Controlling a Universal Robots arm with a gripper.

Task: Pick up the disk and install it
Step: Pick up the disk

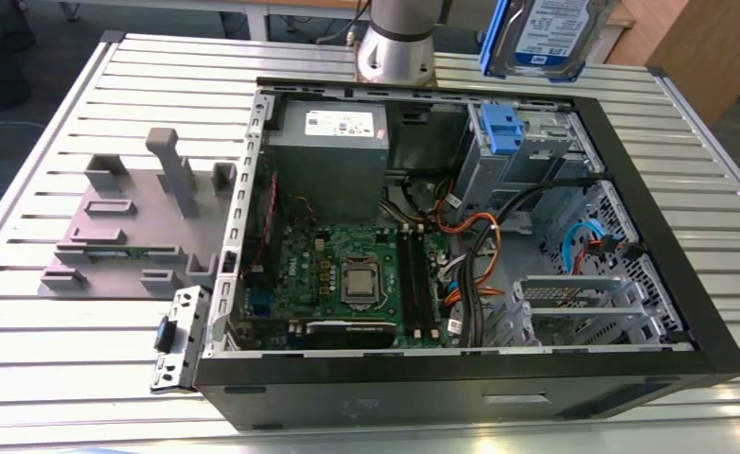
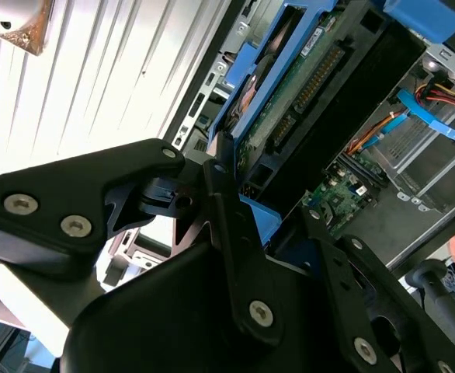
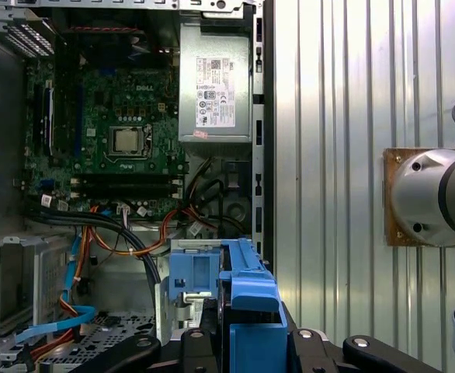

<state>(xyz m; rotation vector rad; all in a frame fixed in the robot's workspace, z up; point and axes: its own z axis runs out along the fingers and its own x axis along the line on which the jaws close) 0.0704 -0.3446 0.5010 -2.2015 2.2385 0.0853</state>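
**Disk.** In the exterior view the disk [image 1: 544, 38] hangs in the air above the far end of the computer case [image 1: 471, 383]. It is tilted with its white-and-blue label face toward the camera, and the blue bracket runs along its edges. It touches neither the case nor the table [image 1: 79, 378], and it is not yet seated. It sits to the exterior view's right of the arm base [image 1: 402, 43].

**Gripper.** In the second wrist view the gripper [image 2: 266, 217] is clamped on the disk's blue bracket, with a black finger [image 2: 227, 194] pressed against the side of the frame. This view gives the disk's underside, a green circuit board and a connector row. In the first wrist view the bracket is seen edge-on between the black gripper links [image 3: 255, 342].

**Case interior.**
- The exterior view shows the case lying open side up. A metal drive bay [image 1: 535, 156] sits at the far corner, below the disk, with a small blue latch [image 1: 502, 128] on it.
- Also inside are the grey power supply [image 1: 332, 142], the motherboard [image 1: 358, 274] and orange and black cables [image 1: 471, 236].
- The first wrist view looks straight down on these parts, and the latch appears just beside the held bracket.

**Surroundings.** A grey fixture [image 1: 143, 218] stands on the table at the exterior view's left of the case. The first wrist view shows the arm base mounted on a wooden plate [image 3: 394, 194].
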